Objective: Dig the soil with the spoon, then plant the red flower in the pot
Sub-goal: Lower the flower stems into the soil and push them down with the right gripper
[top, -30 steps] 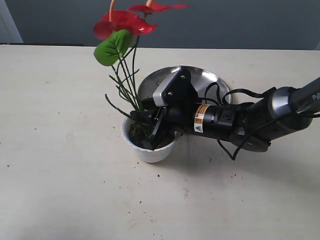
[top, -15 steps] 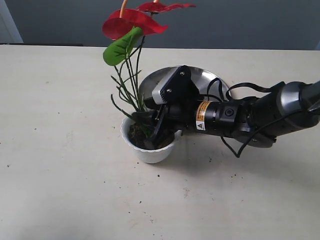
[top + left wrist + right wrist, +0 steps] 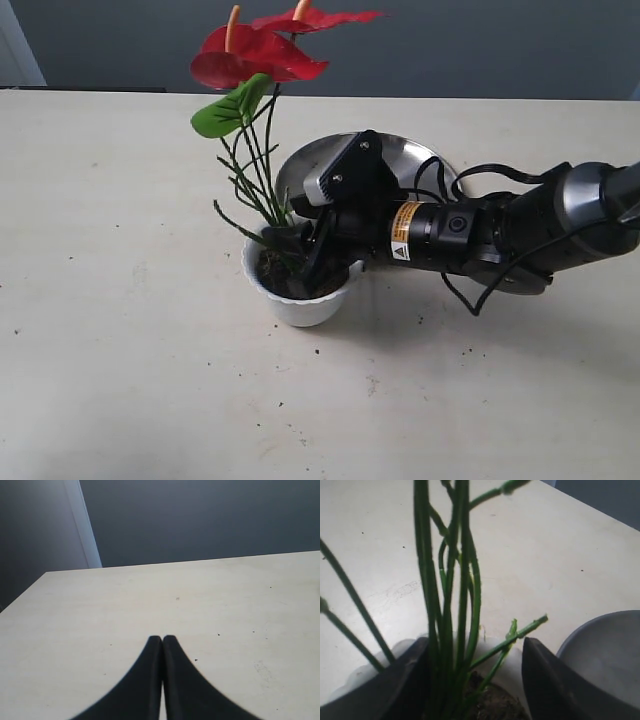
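One red flower (image 3: 262, 52), one pot (image 3: 300, 306)

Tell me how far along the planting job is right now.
Nearly finished. The red flower already stands with its stems in the soil of the pot. The right gripper is open at the pot with its fingers on either side of the stems, apparently just releasing. The left gripper is shut and away from the work. What is left is withdrawing the right arm without tipping the flower. No spoon is in view.

Black arm (image 3: 470, 235) — orange label, cables
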You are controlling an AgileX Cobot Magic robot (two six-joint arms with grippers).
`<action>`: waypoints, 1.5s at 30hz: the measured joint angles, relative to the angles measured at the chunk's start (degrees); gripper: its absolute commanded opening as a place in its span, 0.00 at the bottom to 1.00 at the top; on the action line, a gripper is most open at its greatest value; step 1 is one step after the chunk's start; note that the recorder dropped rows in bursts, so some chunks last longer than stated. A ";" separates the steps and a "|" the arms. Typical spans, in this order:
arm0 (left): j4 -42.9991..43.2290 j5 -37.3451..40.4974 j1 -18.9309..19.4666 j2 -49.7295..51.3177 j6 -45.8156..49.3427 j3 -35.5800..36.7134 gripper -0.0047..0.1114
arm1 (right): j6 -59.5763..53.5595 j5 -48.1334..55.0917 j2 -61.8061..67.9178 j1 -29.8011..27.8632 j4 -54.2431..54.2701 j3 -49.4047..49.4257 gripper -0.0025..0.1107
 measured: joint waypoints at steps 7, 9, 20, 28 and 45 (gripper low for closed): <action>0.00 0.00 0.00 0.00 0.00 0.00 0.04 | 3.11 4.16 -2.28 0.09 -2.50 0.00 0.49; 0.00 0.00 0.00 0.00 0.00 0.00 0.04 | 4.07 5.38 -3.23 0.22 -4.03 0.00 0.49; 0.00 0.00 0.00 0.00 0.00 0.00 0.04 | 11.78 8.76 -6.10 0.22 -11.57 0.14 0.49; 0.00 0.00 0.00 0.00 0.00 0.00 0.04 | 14.13 10.03 -8.22 0.22 -12.71 0.42 0.49; 0.00 0.00 0.00 0.00 0.00 0.00 0.04 | 18.10 13.45 -11.56 0.22 -16.88 2.83 0.49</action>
